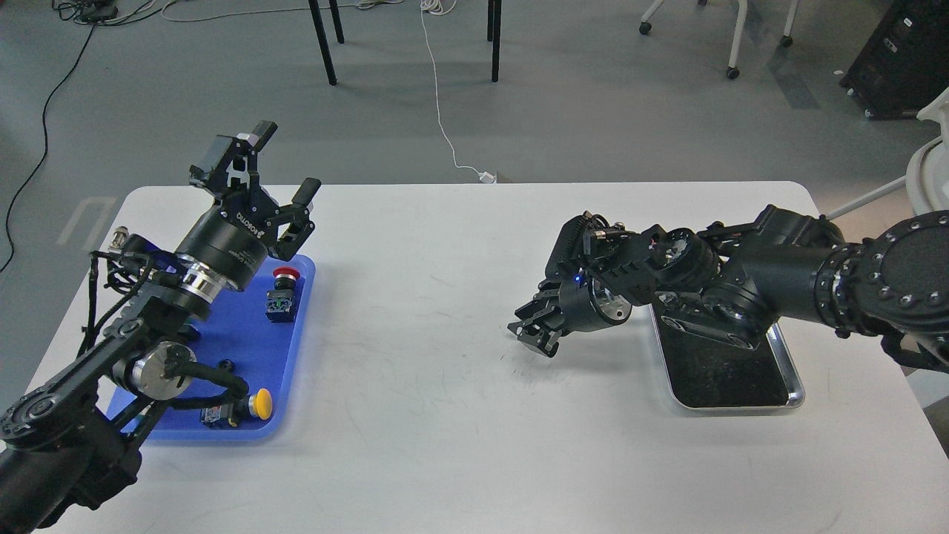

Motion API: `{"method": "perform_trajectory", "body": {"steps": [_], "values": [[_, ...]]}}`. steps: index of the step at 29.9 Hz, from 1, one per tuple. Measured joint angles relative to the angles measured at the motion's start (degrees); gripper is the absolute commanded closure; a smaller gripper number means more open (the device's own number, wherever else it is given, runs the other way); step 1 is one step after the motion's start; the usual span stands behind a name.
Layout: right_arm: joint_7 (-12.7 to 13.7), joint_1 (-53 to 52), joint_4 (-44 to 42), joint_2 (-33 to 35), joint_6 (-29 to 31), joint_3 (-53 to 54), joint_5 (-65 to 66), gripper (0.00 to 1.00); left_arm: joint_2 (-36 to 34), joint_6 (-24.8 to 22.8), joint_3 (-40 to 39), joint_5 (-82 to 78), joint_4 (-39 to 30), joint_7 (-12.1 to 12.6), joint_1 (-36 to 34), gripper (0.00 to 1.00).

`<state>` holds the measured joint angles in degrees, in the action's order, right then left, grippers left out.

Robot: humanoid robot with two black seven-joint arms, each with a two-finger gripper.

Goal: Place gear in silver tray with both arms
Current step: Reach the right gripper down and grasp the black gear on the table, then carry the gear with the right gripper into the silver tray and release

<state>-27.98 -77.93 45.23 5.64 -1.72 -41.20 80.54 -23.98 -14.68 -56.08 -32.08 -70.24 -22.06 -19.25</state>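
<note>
Black left arm (111, 356) overlaps blue tray (296, 326) (two pushbuttons visible).

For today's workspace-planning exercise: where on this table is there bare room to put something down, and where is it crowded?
Bare: the wide middle of the white table between the blue tray and the right gripper, plus the whole front strip. The silver tray has a free near half. Crowded: the blue tray, holding push buttons under the left arm.

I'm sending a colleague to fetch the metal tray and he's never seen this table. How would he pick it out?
Start at the white table and go to its right side, where the black right arm reaches across. Partly under that arm lies the shiny rectangular silver tray with rounded corners and a dark reflective bottom. The only other tray, on the left, is blue plastic.
</note>
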Motion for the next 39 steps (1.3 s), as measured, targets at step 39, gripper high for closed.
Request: {"method": "perform_trajectory", "body": {"steps": [39], "values": [[0.0,11.3,-3.1,25.4,-3.3,4.2,0.0,0.71,1.5,-1.3,0.1,0.0,-0.6,0.1,-0.1,0.02]]}}
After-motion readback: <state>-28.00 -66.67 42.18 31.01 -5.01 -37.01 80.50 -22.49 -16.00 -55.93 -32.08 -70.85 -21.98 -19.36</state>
